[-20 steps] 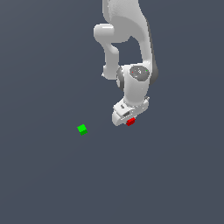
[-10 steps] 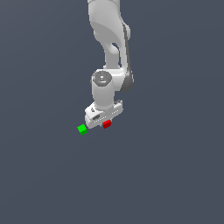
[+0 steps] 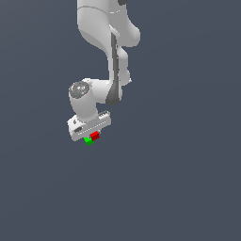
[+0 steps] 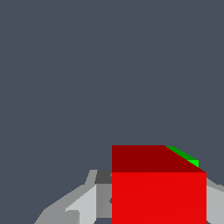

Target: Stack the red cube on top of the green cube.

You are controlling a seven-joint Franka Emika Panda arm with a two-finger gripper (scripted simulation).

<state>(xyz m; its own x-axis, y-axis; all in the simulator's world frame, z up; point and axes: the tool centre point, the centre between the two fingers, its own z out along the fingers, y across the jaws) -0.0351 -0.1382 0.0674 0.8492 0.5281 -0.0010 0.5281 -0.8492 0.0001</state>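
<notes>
Red cube [image 4: 158, 197] sits clamped between the fingers [image 4: 83, 205] of the gripper [image 3: 92, 136], carried just above and nearly over the green cube [image 3: 87, 140]. In the wrist view only a thin green sliver [image 4: 186, 156] shows past one red corner, so the two look almost but not fully aligned. In the exterior view the red cube [image 3: 95, 135] overlaps the green one and sits slightly toward that view's right.

The main risk, as I judge it, is that small offset: released now, the red cube could land on an edge, tip, and slide off. Descending too far could also press on the green cube and push it sideways, since nothing braces it. Opening while there is a gap below could let the red cube bounce.

Room is generous. The grey bench [image 3: 179, 188] lies bare all around the cubes, with no edge in view, so small corrections in any direction look unobstructed.
</notes>
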